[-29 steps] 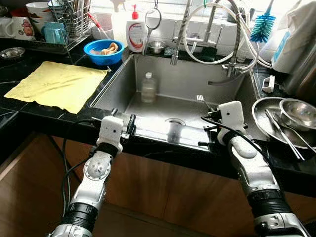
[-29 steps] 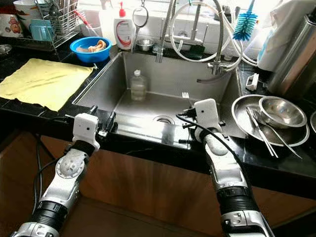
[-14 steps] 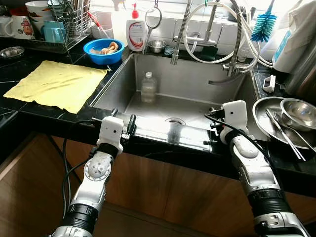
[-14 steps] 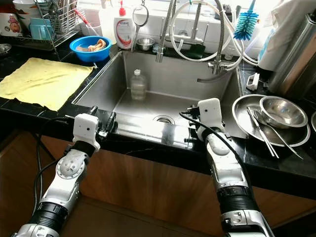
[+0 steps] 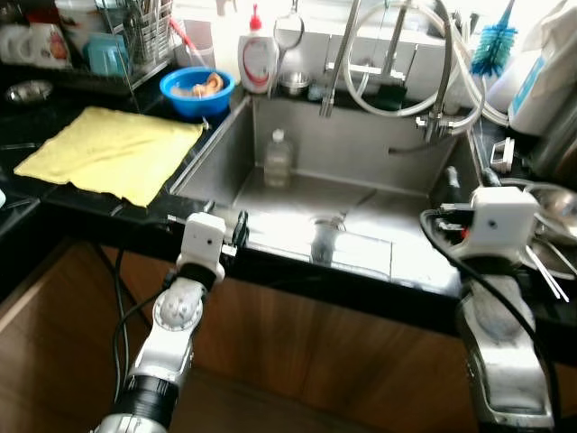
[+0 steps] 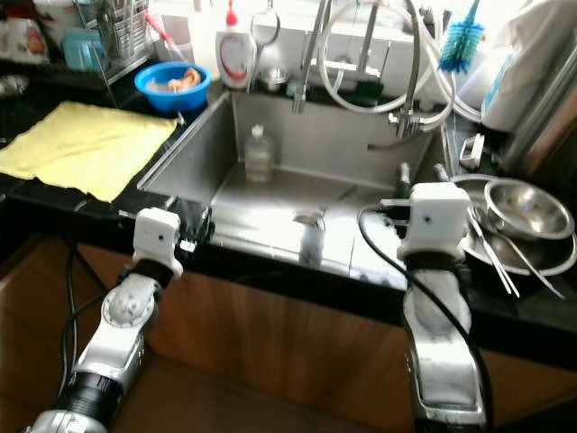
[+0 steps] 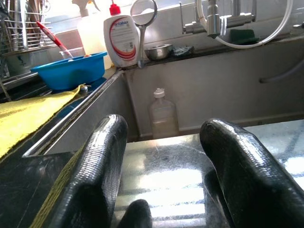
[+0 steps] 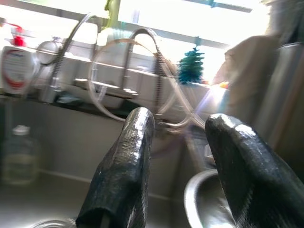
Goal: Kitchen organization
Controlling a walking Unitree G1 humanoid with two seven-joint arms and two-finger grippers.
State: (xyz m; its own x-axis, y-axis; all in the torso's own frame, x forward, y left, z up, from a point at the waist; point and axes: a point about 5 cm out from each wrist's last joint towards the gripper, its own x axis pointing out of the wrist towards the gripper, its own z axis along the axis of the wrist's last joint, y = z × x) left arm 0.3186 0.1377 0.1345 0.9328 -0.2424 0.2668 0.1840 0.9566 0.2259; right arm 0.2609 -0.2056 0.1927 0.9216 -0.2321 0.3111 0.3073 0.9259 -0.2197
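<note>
Nearest the robot, both silver arms reached up to the front edge of a black counter (image 5: 81, 212) with a steel sink (image 5: 225, 149) set into it. The left gripper (image 7: 164, 175) hung at the sink's near left rim, its two black fingers (image 7: 95, 175) spread wide with nothing between them; through the gap showed the sink's steel front ledge. The right gripper (image 8: 178, 173) was at the sink's near right corner, just beside the stacked metal dishes, its fingers (image 8: 126, 166) likewise well apart and empty.

On the counter to the right of the sink lay a round metal plate (image 6: 563, 253) with a steel bowl (image 6: 527, 207) sitting in it and some long metal utensils (image 6: 491, 257) lying across the plate's near side.

Inside the sink, a small clear plastic bottle (image 5: 277, 158) stood upright against the far wall, left of the drain (image 5: 326, 222).

On the counter left of the sink a yellow cloth (image 5: 108, 153) lay spread flat. Beyond it, at the sink's far left corner, stood a blue bowl (image 5: 196, 90) with something pale orange in it. Farther left, a wire dish rack (image 5: 135, 41) held cups and cutlery.

Along the far ledge behind the sink stood a white dish-soap bottle (image 5: 257, 59) with a red cap, a small steel cup (image 5: 295, 83) to its right, then the coiled spring faucet (image 5: 338, 45) with white hoses looped about it. At the far right a teal bottle brush (image 5: 496, 45) stood upright.
</note>
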